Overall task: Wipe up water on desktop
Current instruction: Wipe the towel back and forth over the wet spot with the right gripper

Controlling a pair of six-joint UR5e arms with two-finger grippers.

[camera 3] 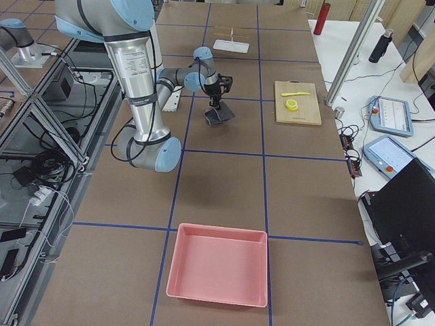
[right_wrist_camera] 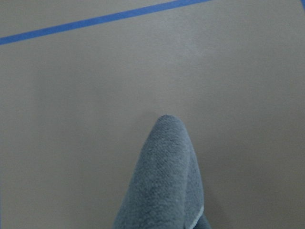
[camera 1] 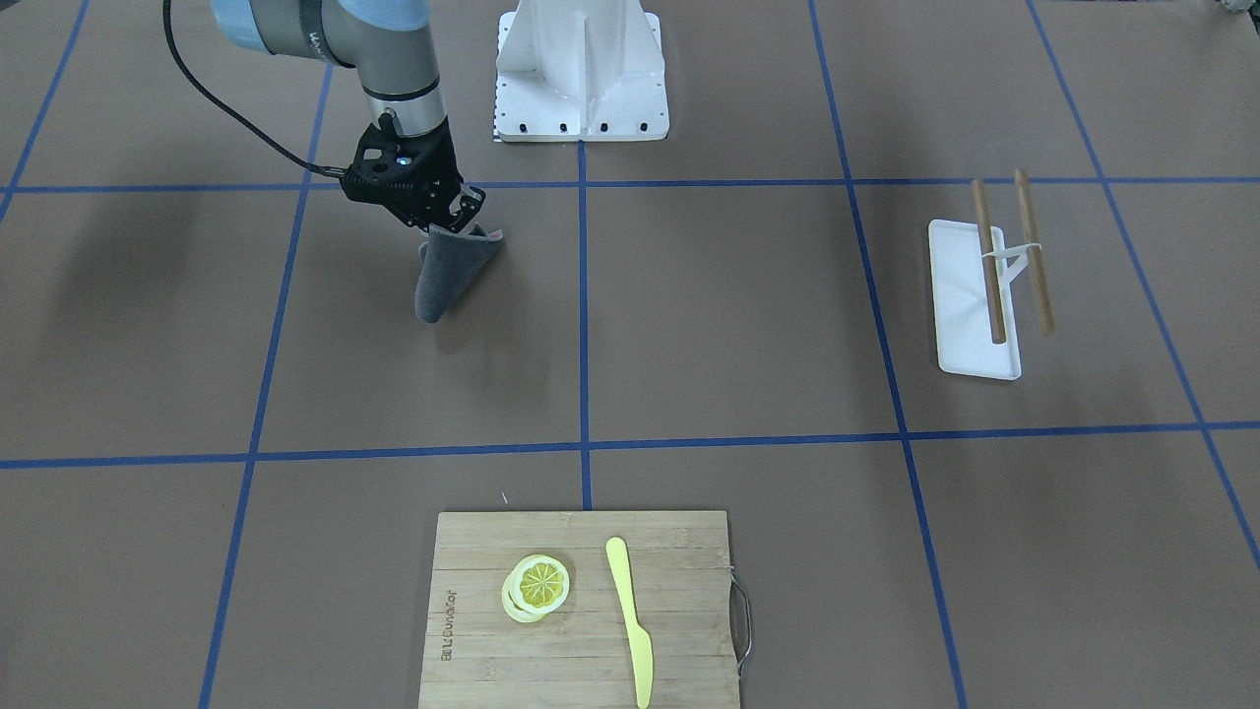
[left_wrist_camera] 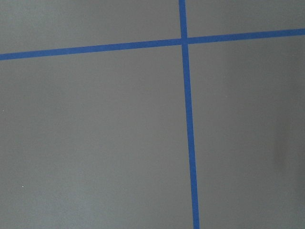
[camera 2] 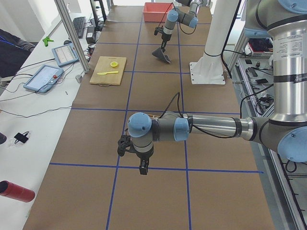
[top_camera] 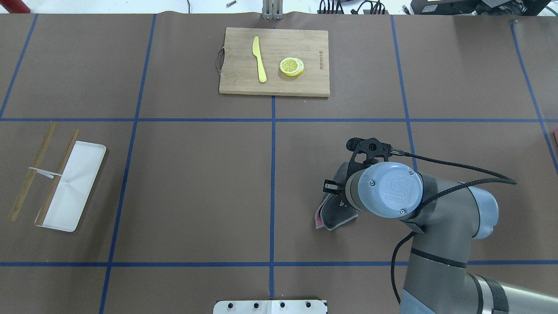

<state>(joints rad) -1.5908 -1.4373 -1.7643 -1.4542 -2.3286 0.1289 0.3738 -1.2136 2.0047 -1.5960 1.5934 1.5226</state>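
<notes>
The desktop [camera 1: 738, 315] is a matte brown surface crossed by blue tape lines. No water shows on it in any view. My right gripper [camera 1: 471, 219] is shut on the top of a grey cloth [camera 1: 443, 276], which hangs down in a fold with its lower end at the desktop. From overhead the cloth [top_camera: 338, 213] peeks out below the right wrist. The right wrist view shows the cloth's tip [right_wrist_camera: 162, 181] over bare brown surface. My left gripper [camera 2: 143, 168] hovers low over a tape line, far from the cloth; I cannot tell whether it is open or shut.
A bamboo cutting board [camera 1: 581, 611] carries lemon slices [camera 1: 537, 586] and a yellow knife [camera 1: 630, 620]. A white tray [camera 1: 970, 300] with two wooden sticks [camera 1: 1034, 251] lies on the robot's left side. The white robot base [camera 1: 581, 74] and a pink bin [camera 3: 219, 265] also stand here.
</notes>
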